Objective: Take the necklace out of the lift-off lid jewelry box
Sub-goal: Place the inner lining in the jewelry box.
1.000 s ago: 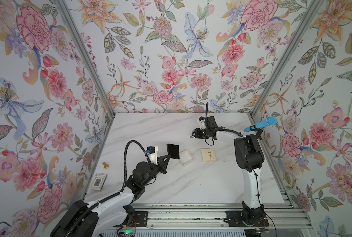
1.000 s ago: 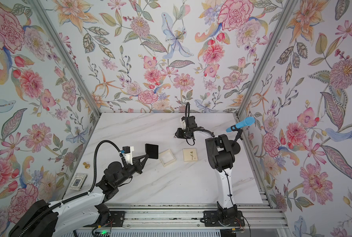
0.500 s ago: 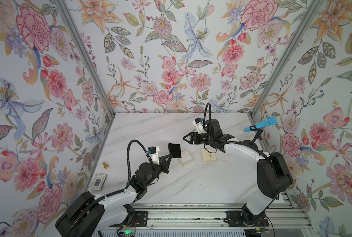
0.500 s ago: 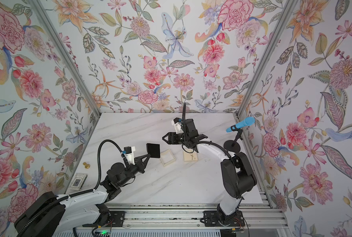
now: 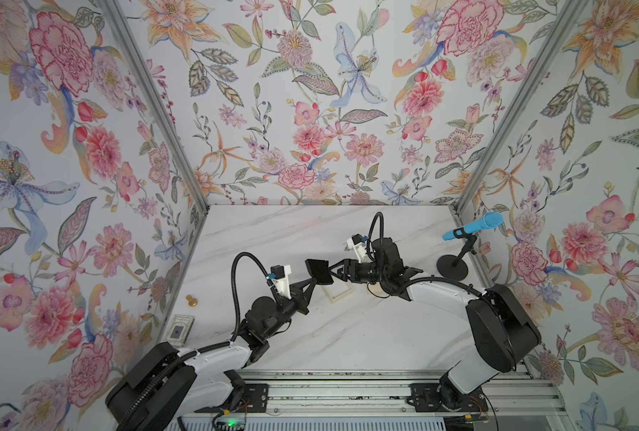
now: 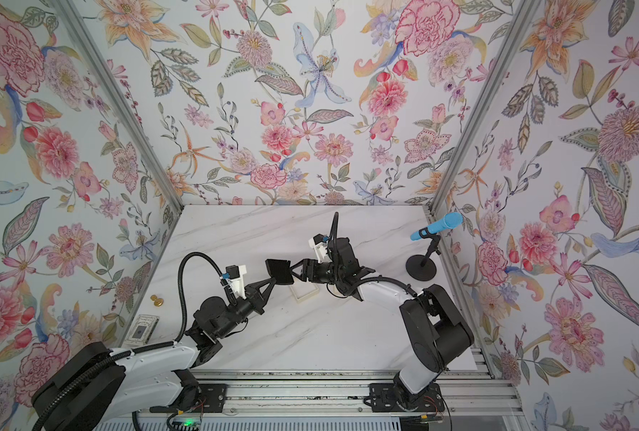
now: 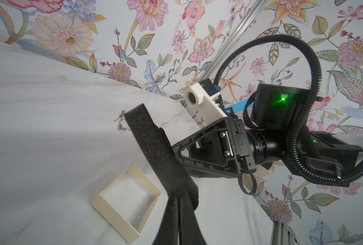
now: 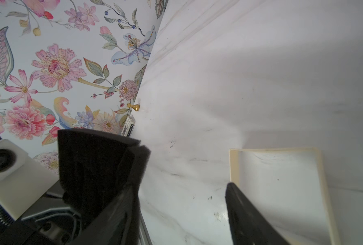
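Observation:
My left gripper [image 5: 315,280] [image 7: 181,196] is shut on a black foam pad [image 5: 318,270] [image 7: 153,146], the box's lining, held up above the table. The jewelry box [image 5: 338,291] [image 7: 104,203] [image 8: 233,167] lies open below it, a cream tray with a bare white floor. Its lid is almost wholly hidden under my right arm. The necklace [image 7: 121,122], a thin silvery chain, lies bunched on the marble beyond the pad. My right gripper [image 5: 337,269] [image 8: 182,212] is open, one finger against the pad [image 8: 96,165], the other over the box rim, nothing between them.
A small gold knob [image 5: 190,300] [image 8: 135,107] and a pale card with a dark centre [image 5: 178,328] lie by the left wall. A blue microphone [image 5: 472,226] on a black stand [image 5: 451,265] stands at the right wall. Floral walls close in three sides.
My right arm has swung from the back of the table towards the foam pad, and its jaws have opened wider. The left gripper has kept still with the pad.

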`<state>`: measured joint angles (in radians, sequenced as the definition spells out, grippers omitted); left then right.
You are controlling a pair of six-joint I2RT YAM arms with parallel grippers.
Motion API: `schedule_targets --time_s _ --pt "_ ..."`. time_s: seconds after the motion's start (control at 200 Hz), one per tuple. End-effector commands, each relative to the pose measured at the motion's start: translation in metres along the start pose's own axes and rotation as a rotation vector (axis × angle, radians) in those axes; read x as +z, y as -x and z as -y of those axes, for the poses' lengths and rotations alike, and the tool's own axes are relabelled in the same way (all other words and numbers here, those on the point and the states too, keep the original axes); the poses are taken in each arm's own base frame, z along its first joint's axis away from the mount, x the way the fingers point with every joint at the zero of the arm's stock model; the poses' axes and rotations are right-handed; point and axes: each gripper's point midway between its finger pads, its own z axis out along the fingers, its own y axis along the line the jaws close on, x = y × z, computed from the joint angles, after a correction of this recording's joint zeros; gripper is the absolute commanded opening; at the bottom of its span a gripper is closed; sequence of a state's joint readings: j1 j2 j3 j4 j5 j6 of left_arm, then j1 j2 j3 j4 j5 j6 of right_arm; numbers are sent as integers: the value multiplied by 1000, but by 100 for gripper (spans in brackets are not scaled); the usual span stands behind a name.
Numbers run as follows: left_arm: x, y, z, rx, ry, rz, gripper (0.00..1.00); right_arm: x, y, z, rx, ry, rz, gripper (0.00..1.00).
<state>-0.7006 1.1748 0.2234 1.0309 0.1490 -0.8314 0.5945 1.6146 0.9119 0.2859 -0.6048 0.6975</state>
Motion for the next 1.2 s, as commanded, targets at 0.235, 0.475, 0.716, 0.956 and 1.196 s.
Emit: schedule_targets --time_s 0.235,0.475,0.716,0.956,1.196 --pt "-1 9 11 9 -24 23 0 -30 21 -41 -28 115 95 68" --pt "-1 9 13 8 -33 23 0 -22 15 -40 -23 113 81 67" --pt "-8 14 10 29 -5 36 0 -55 34 -22 27 89 183 68" --pt "-8 20 16 41 -21 48 0 -37 17 -39 -4 134 115 68" --pt "-6 20 19 34 -34 42 0 -21 13 -63 -12 226 96 68"
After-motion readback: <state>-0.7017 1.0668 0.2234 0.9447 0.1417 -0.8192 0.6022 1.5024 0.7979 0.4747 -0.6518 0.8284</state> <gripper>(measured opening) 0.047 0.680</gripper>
